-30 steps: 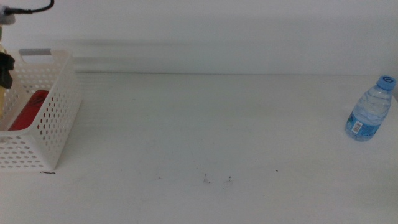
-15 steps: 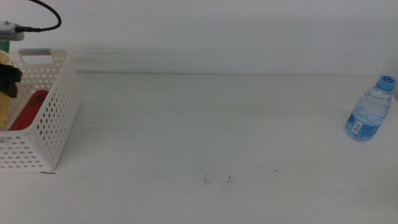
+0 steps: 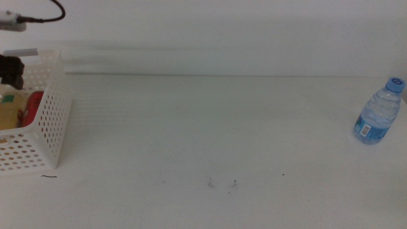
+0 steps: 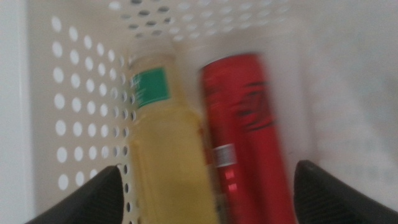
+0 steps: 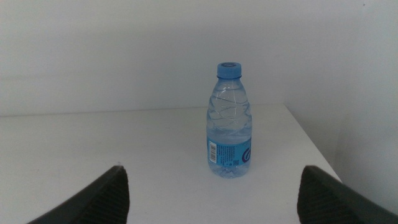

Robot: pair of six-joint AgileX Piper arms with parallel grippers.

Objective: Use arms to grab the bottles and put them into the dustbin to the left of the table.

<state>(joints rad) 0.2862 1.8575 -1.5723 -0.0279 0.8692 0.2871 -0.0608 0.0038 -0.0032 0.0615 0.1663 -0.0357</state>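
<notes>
The dustbin stands at the table's left edge. Inside it the yellow tea bottle and the red can lie side by side; the middle view shows the same bottle and can. My left gripper hovers just above the bin, open and empty, and in its own wrist view the left gripper has its jaws spread wide over both. The blue-capped water bottle stands upright at the far right. My right gripper is open, a short way in front of this bottle, and out of the middle view.
The white table stretches bare between the bin and the water bottle, with a few dark specks near the front. The table's right edge runs close beside the water bottle. A black cable arcs above the left arm.
The left gripper let go of the yellow tea bottle, which now lies in the dustbin beside the red can. The gripper sank a little, and the bin shifted slightly left.
</notes>
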